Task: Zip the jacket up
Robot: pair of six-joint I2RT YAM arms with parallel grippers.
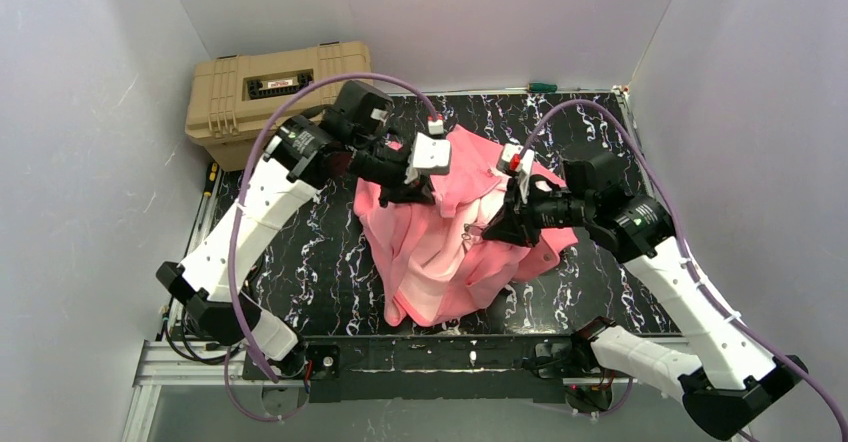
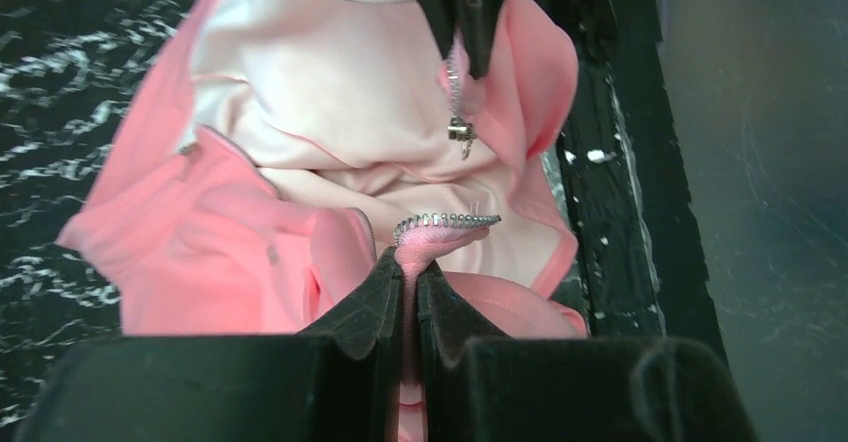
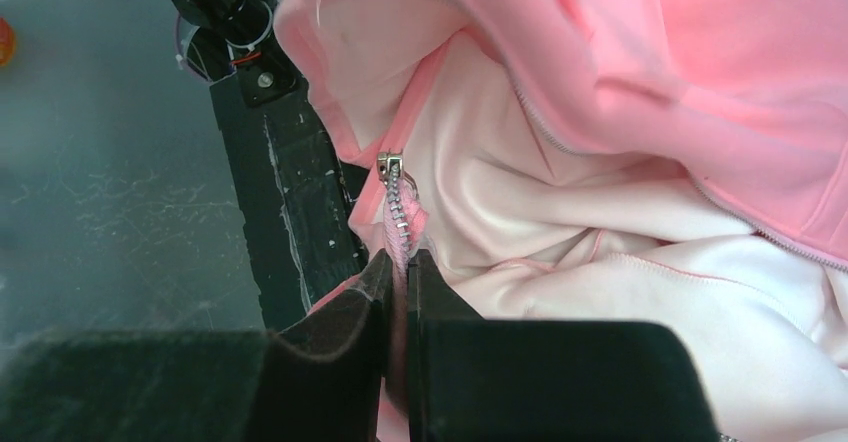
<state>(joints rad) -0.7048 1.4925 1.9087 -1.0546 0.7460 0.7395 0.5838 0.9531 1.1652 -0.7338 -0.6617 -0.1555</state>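
The left gripper (image 2: 410, 284) and right gripper (image 3: 399, 272) clench zipper tape (image 2: 427, 240) on the jacket (image 1: 430, 262); slipping could misalign the slider (image 3: 388, 165).

2 arms bent inward, facing; left end effector (image 2: 410, 267) and right end effector (image 3: 398, 262) clamped on jacket (image 1: 440, 252).

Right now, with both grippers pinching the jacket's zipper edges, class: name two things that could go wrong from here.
1. The left gripper holds its zipper edge curled sideways, apart from the slider on the strip that the right gripper holds; the end might miss the slider.
2. The jacket lies bunched, so loose lining could catch in the teeth.
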